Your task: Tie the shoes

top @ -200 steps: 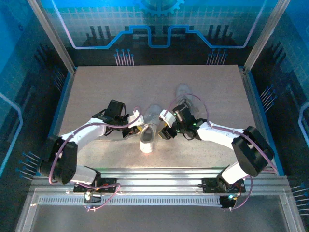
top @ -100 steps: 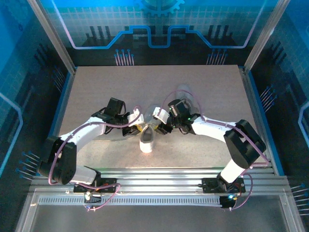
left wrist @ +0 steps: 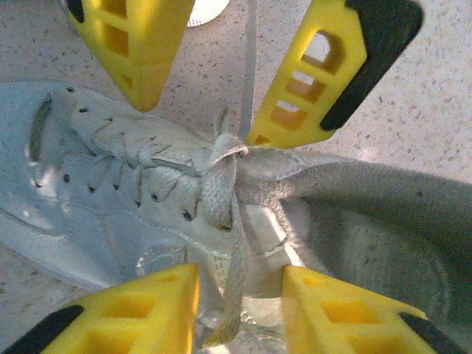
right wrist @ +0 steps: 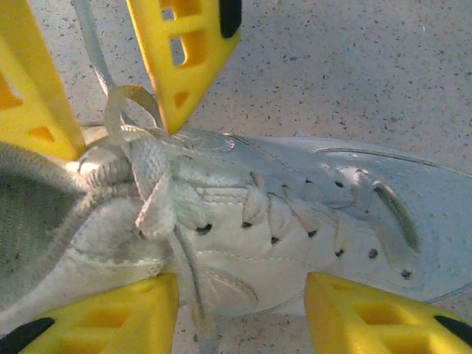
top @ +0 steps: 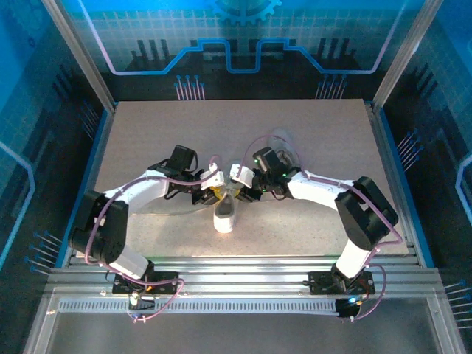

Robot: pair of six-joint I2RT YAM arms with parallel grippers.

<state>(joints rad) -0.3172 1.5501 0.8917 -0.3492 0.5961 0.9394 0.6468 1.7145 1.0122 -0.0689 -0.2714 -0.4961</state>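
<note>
**Sneaker (top: 224, 217) at mid-table: first knot in, bow not made**

Item: the near one of the pair, pale, standing upright on the table (top: 147, 133) between my two arms. The second sneaker (top: 282, 141) sits farther back, partly behind the right arm; I can't read its laces.

Lie: from above, its long axis runs far to near, heel opening toward the arm bases and toe away. Both arms reach in across that axis, one from each side.

Laces: a single crossed knot (left wrist: 227, 158) sits at the top of the lacing, just ahead of the heel opening. I see no finished bow.

Left gripper (left wrist: 237, 273): fingers partly apart. One lace strand (left wrist: 234, 287) runs between them with a gap on either side. It is straddled, not pinched, as far as I can tell.

Right gripper (right wrist: 242, 279): fingers well apart. The other strand (right wrist: 190, 295) hangs loose between them, and nothing is gripped.

Bearing: the knot lies between the two grippers, just beside both sets of tips. Each strand leaves it sideways, across the long axis, toward its own gripper. I judge neither arm clearly nearer. The left, being narrower, looks closer to a grip. The next pull should run outward along each strand, square to the axis.
</note>
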